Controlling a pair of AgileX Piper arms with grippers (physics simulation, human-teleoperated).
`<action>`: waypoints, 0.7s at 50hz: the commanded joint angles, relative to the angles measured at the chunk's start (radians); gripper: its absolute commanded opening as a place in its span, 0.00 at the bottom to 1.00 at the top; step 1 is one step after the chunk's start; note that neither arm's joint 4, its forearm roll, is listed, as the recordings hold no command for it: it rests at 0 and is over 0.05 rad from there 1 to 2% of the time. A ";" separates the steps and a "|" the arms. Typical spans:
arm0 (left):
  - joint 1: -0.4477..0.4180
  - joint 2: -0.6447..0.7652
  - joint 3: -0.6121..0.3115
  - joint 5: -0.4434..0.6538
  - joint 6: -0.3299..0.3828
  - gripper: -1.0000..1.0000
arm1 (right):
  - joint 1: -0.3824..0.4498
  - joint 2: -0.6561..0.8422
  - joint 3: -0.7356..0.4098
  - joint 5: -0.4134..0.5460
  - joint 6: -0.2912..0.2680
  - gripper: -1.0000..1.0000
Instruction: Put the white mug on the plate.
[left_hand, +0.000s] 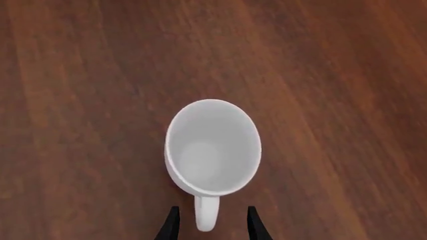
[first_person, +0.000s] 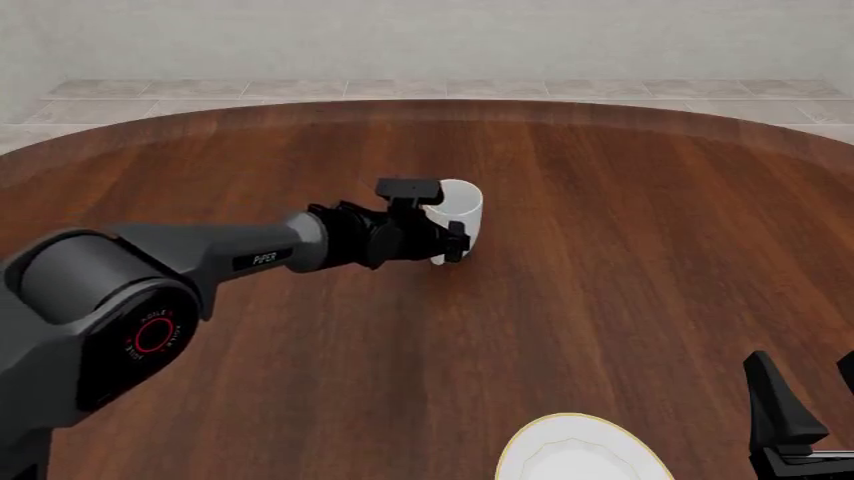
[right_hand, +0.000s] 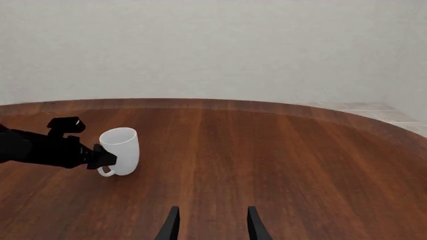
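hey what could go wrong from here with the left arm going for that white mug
1. The left gripper is open around only the small handle; closing there could let the white mug swing or slip.
2. The plate sits far from the mug, near the right gripper, so the carry might crowd that arm.

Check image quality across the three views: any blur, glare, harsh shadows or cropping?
Left wrist view: sharp, flat light, no glare on the white mug, left claw tips cropped at the edge. Front view: crisp, no cast shadows, the plate cut off by the frame. Right wrist view: even lighting, nothing blurred, right claw cropped too.
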 joint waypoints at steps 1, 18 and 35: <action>0.003 0.013 -0.025 0.015 -0.018 1.00 | -0.002 0.002 0.006 -0.010 0.000 1.00; -0.010 0.010 -0.014 0.013 -0.033 0.00 | -0.002 0.002 0.006 -0.009 0.000 1.00; -0.012 -0.006 0.002 0.015 -0.014 0.00 | -0.001 0.002 0.006 -0.010 0.000 1.00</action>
